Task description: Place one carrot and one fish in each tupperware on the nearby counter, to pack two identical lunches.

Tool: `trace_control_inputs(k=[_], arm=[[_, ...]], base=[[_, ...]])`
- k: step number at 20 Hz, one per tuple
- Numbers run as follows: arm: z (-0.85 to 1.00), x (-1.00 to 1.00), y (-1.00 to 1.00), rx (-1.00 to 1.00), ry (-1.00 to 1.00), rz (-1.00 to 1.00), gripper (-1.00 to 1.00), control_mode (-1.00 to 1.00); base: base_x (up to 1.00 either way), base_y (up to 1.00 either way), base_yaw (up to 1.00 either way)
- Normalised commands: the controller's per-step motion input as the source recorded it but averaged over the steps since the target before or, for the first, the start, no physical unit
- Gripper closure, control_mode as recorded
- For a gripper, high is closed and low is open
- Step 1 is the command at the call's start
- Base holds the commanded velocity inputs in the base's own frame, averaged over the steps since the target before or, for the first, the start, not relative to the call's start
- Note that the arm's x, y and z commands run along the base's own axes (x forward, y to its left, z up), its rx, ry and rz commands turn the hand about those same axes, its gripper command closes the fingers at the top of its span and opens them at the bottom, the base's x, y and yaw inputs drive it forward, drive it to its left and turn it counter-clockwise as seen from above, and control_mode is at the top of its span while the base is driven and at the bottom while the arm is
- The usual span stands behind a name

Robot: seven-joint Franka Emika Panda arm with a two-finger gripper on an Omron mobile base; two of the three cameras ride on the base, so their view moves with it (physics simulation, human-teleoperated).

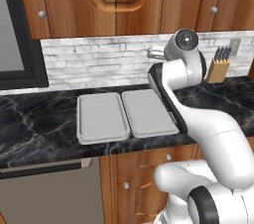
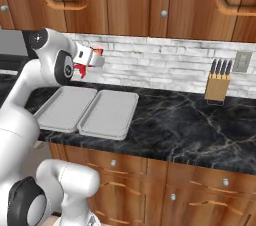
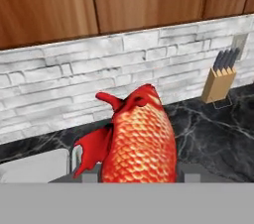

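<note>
My gripper (image 2: 90, 60) is shut on the bright red fish (image 2: 80, 72) and holds it in the air, above the far side of the two tupperware trays. In the hand view the fish (image 3: 141, 139) stands with its scaly body between my fingertips (image 3: 89, 174) and its fins spread to the left. The left tupperware (image 2: 67, 107) and the right tupperware (image 2: 109, 113) lie side by side on the black marble counter (image 2: 190, 125), both with nothing in them. From the left base view, the right tray lies partly behind my arm. The carrot is out of view.
A wooden knife block (image 2: 218, 85) stands at the back right against the white brick wall. Wooden wall cabinets (image 2: 150, 0) hang overhead. A dark framed appliance (image 1: 10, 54) sits at the far left. The counter to the right of the trays is bare marble.
</note>
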Motion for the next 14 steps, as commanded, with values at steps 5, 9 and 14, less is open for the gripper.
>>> trace_control_inputs(k=[5, 9, 14], arm=[[-0.86, 0.09, 0.0, 0.02, 0.18, 0.01, 1.0, -1.0], [-0.97, 0.37, -0.01, 0.05, 0.24, 0.04, 1.0, -1.0], [-0.94, 0.54, -0.03, 0.06, 0.18, 0.1, 1.0, -1.0]], base=[[0.0, 0.0, 0.0], [0.0, 0.0, 0.0], [0.0, 0.0, 0.0]])
